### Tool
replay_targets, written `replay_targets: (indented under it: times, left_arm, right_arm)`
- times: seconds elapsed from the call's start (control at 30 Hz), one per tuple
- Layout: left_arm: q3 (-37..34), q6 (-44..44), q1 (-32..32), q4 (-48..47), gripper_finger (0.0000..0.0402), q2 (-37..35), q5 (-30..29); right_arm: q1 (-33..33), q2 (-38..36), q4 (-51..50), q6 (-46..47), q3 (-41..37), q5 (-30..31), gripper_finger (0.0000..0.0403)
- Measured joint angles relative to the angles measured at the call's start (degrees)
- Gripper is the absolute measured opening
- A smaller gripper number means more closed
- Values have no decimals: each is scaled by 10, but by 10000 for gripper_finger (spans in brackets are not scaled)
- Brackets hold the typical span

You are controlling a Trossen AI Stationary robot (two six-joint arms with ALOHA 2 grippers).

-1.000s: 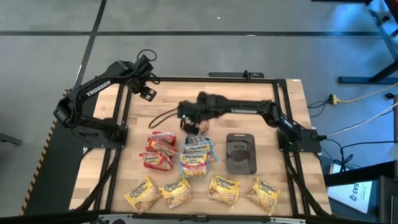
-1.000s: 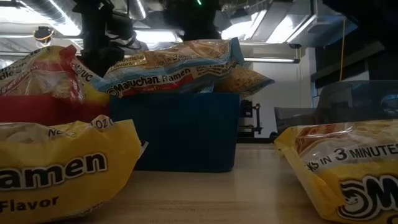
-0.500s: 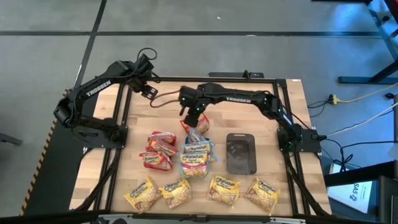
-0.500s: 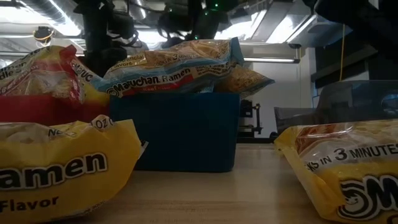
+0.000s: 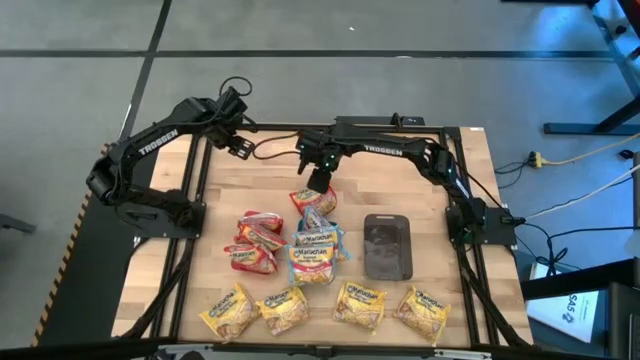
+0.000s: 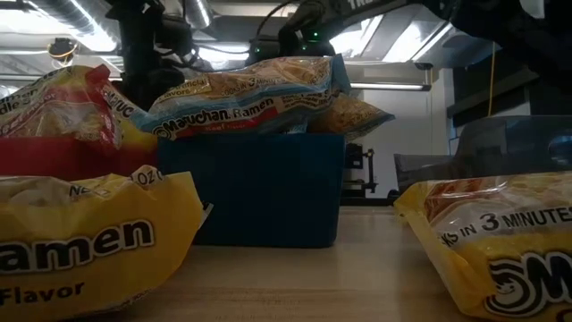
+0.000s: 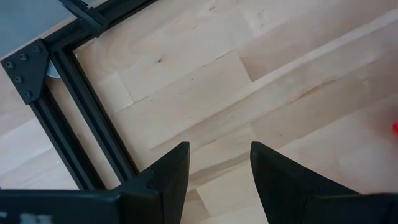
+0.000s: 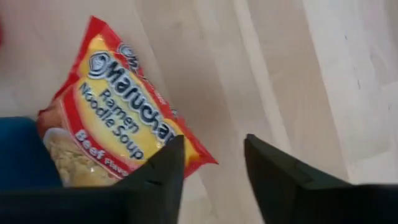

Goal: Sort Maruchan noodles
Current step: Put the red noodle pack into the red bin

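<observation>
Since a second ago, the right gripper (image 5: 318, 181) has come down closer to the table, and its fingers have spread apart with nothing between them. Seen from above, a red beef packet (image 5: 312, 201) lies just below that gripper, leaning on the blue tray's pile. Next to it sit the blue-edged packets (image 5: 317, 252) heaped on a blue tray, and the red packets (image 5: 255, 242) heaped to their left. A dark grey tray (image 5: 387, 245) lies to the right of the piles with no packets on it. Four yellow packets (image 5: 325, 309) lie in a row along the near edge. The left gripper (image 5: 238, 149) waits near the far left corner, fingers apart and holding nothing. From table height, a blue-edged packet (image 6: 246, 97) lies on top of the blue tray (image 6: 259, 188), a red packet (image 6: 58, 107) shows on the left, and two big yellow packets (image 6: 85, 250) fill the front. Through the left wrist camera, the two dark fingers (image 7: 165, 177) stand apart over bare wood. Through the right wrist camera, the fingers (image 8: 155, 180) stand apart above the red beef packet (image 8: 118, 124), which lies on the wood and touches the blue tray (image 8: 18, 155).
</observation>
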Motion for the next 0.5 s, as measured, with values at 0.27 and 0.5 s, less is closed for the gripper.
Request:
replay_targets:
  times: [0.27,0.5]
  left_arm:
    - [0,0,0,1,165,0,0]
    - [0,0,0,1,165,0,0]
  right_arm:
    - [-3,0,-11,16,-32,-52,256]
    - [-10,0,29,22,-90,-92,255]
